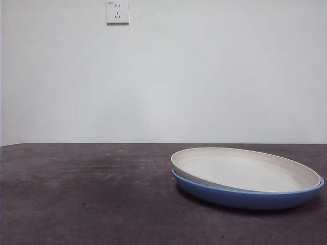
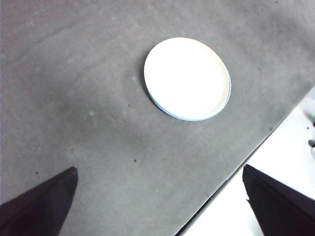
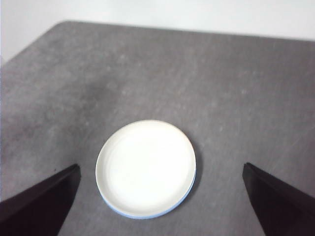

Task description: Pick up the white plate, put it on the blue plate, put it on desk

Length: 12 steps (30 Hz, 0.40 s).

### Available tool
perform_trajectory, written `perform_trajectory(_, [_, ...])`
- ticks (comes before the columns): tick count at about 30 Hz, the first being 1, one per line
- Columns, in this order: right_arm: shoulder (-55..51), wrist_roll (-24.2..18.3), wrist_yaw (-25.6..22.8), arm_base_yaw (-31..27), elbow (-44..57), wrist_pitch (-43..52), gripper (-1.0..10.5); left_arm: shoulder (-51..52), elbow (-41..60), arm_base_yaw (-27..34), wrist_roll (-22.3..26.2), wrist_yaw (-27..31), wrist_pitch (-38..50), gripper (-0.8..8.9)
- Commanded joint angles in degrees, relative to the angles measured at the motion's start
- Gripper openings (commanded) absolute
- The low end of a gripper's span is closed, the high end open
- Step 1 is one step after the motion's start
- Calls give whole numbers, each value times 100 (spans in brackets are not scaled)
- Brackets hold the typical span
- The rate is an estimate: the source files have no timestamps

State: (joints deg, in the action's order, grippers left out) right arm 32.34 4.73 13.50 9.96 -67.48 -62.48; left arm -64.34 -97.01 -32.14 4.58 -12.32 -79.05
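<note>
One broad grey desk [image 1: 87, 194] carries both plates, as we see it. The white plate [image 1: 245, 169] lies nested in the blue plate [image 1: 245, 198], a little askew, its left rim raised above the blue one. We see both grippers high above the desk, well clear of the stack: the left gripper [image 2: 160, 209] spread wide, the right gripper [image 3: 160, 209] spread wide too, each holding nothing.
</note>
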Motion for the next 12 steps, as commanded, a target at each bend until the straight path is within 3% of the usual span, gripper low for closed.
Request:
perform_trajectory(1, [245, 109, 17, 4, -109, -68, 602, 468, 542, -22, 275, -15, 310, 626])
perform_trajectory(6, [802, 79, 350, 4, -20, -50, 603, 1443, 1576, -22, 291, -68, 817, 626])
perform_trajectory(12, [1493, 15, 966, 4, 317, 140, 603, 2256, 2439, -22, 111, -656, 1255, 626])
